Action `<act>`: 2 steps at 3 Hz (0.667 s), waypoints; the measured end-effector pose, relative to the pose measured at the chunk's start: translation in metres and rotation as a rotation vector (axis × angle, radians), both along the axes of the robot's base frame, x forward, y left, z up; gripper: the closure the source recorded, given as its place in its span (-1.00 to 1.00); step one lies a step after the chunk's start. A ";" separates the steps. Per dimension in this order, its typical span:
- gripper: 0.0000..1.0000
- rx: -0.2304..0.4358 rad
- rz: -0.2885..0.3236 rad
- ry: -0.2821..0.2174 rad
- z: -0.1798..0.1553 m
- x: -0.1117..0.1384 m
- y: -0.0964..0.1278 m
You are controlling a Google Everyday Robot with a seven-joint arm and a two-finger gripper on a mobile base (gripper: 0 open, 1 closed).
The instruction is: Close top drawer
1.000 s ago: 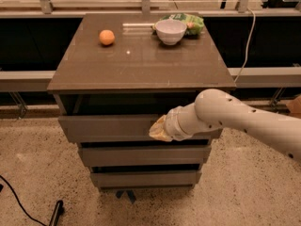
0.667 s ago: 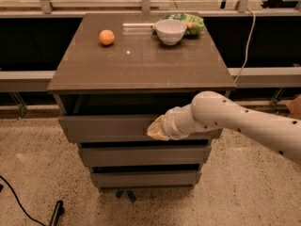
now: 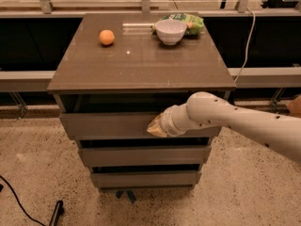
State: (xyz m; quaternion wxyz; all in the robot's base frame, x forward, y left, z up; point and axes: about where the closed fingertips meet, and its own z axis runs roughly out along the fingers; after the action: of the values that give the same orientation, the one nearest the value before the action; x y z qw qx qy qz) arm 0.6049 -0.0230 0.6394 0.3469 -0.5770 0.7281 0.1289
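fingers [image 3: 157,126], closed, against top drawer [image 3: 108,126] front

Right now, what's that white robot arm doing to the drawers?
The robot's gripper is against the front of the top drawer, to push it closed. The drawer sticks out a bit, so it is not shut yet. An orange, a white bowl and a green bag sit on the cabinet top.

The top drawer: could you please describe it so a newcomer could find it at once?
Find the brown-topped drawer cabinet. The top drawer is the grey front just below that top, with the gripper against it. It is wider than the two drawer fronts beneath.
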 end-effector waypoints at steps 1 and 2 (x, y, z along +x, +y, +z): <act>1.00 -0.002 -0.017 -0.010 -0.001 0.008 -0.002; 1.00 -0.002 -0.017 -0.010 -0.001 0.008 -0.002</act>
State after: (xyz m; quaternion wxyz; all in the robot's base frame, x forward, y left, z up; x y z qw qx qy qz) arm 0.6127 -0.0246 0.6379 0.3511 -0.5717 0.7314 0.1224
